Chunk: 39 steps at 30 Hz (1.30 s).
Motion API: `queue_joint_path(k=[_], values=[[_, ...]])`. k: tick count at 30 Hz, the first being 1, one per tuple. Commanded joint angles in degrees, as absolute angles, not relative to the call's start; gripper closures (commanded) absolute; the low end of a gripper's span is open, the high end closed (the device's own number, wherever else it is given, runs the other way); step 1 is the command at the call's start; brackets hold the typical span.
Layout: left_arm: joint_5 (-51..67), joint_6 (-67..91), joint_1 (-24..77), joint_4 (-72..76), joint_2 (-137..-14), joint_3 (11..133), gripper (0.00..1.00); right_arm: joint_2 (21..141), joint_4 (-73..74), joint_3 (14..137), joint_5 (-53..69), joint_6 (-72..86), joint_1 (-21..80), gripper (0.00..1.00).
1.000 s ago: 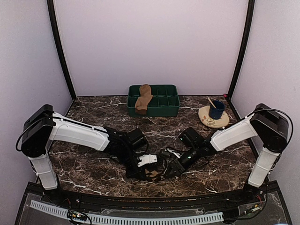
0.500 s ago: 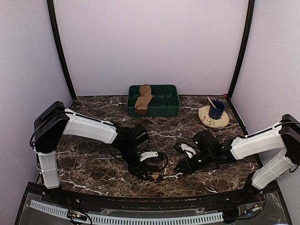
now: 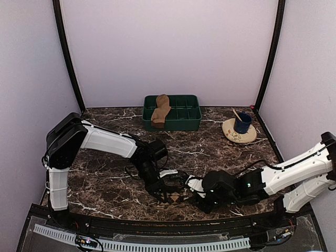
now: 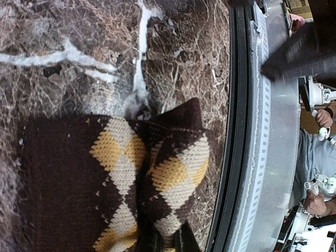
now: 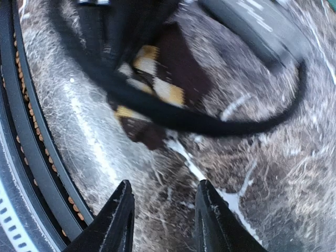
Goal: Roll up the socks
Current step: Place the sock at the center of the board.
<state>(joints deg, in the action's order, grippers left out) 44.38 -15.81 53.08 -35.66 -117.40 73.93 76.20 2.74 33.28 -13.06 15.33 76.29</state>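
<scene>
- Found the argyle sock (image 4: 131,178) on the table (image 3: 105,178), close to the near rail (image 4: 247,131) and about midway between the two arms. Lay doubled over on itself, not flat.
- Noted the left gripper (image 4: 169,240) clamped on a fold of that sock, fingers closed with only fabric between them. Probably held so to keep the started roll from springing apart.
- Noted the right gripper (image 5: 164,223) just right of the sock and low over the marble. Fingers parted, nothing between them, clear of the fabric.
- Judged it aimed at the sock's free side, either to take a second hold or to tuck the fabric in. Could not tell which.
- Saw a black cable (image 5: 184,123) crossing in front of the sock in the right wrist view, blurred and hiding part of the pattern.
- Judged the roll begun but loose: bulged in the middle, with one dark corner sticking out.
- Marked a risk: with the sock so close to the rail, little room for fingers on its near side, and a nudge could push it against the rail.
- Farther back, found the tan sock (image 3: 160,111) draped over the near-left wall of the green tray (image 3: 189,113), partly in and partly out, with neither arm near it. Left for later, by the look of it.
- At the far right, spotted a plate (image 3: 247,137) bearing a blue cup (image 3: 242,123), well apart from both socks and no part of the job.
</scene>
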Motion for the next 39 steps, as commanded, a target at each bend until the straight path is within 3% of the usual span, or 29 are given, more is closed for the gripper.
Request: queue_joint_path(k=[1,9,30,34,39], values=[[40.99,-16.08,52.94,-40.46,-121.08,73.24,1.00,82.18,5.18,39.70,-23.95,7.90,82.48,0.63],[41.74,-16.12,52.23,-40.83,-121.54,73.52,1.00,93.38,7.28,47.50,-26.96,-0.85,85.82,0.60],[44.03,-16.59,51.94,-41.04,-122.51,73.87,1.00,101.39,6.68,51.81,-27.37,-11.62,85.07,0.58],[44.20,-16.59,51.94,-41.21,-122.46,74.04,1.00,102.09,7.10,51.99,-26.45,-12.08,83.99,0.63],[43.75,-16.28,51.94,-41.33,-122.32,74.31,1.00,103.00,8.13,52.43,-23.04,-12.30,82.27,0.83]])
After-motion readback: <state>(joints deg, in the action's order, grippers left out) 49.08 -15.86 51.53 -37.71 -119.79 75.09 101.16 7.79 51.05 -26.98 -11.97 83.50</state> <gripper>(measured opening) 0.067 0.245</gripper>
